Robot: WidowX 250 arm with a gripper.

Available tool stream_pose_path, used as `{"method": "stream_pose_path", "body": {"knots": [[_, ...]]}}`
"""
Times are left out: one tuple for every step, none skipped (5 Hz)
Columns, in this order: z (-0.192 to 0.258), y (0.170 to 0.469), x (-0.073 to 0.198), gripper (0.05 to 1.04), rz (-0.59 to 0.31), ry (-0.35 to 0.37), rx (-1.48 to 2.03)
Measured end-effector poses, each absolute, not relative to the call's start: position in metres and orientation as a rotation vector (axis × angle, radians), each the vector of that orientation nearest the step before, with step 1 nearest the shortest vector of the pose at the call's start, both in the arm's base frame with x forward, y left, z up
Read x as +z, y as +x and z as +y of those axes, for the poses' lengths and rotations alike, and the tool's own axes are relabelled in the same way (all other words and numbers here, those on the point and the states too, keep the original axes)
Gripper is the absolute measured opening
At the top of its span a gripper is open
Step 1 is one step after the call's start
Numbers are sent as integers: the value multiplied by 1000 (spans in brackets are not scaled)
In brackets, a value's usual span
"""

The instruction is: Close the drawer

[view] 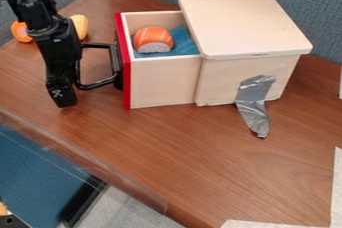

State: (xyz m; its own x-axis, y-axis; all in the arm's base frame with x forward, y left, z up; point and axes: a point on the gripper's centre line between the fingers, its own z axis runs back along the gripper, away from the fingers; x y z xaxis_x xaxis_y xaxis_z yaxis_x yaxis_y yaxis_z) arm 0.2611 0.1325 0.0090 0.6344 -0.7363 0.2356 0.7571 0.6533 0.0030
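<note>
The gripper (61,84) hangs at the left of the wooden box, pointing down beside the black drawer handle (100,83). Its lower part overlaps the handle's left side; whether the two touch, I cannot tell. The drawer (160,84) stands pulled out to the left from the box (244,27), with its red front (125,89) facing the arm. Inside it lie an orange and white sushi toy (152,40) and a blue cloth (182,41).
Behind the arm are an orange object (21,31) and a yellow one (80,25). Silver tape (254,104) runs from the box's front side onto the wooden table (200,157). A grey-blue partition (307,7) stands behind; the table's edge crosses the lower left.
</note>
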Motion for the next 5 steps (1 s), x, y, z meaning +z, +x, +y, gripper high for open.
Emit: {"method": "stream_pose_path", "body": {"knots": [[120,269,9,999,-239,-134,-842],[108,280,10,999,-244,-141,-853],[93,294,11,999,-262,-156,-842],[79,307,11,1000,-272,-155,-831],[70,325,7,999,-289,-136,-820]]}}
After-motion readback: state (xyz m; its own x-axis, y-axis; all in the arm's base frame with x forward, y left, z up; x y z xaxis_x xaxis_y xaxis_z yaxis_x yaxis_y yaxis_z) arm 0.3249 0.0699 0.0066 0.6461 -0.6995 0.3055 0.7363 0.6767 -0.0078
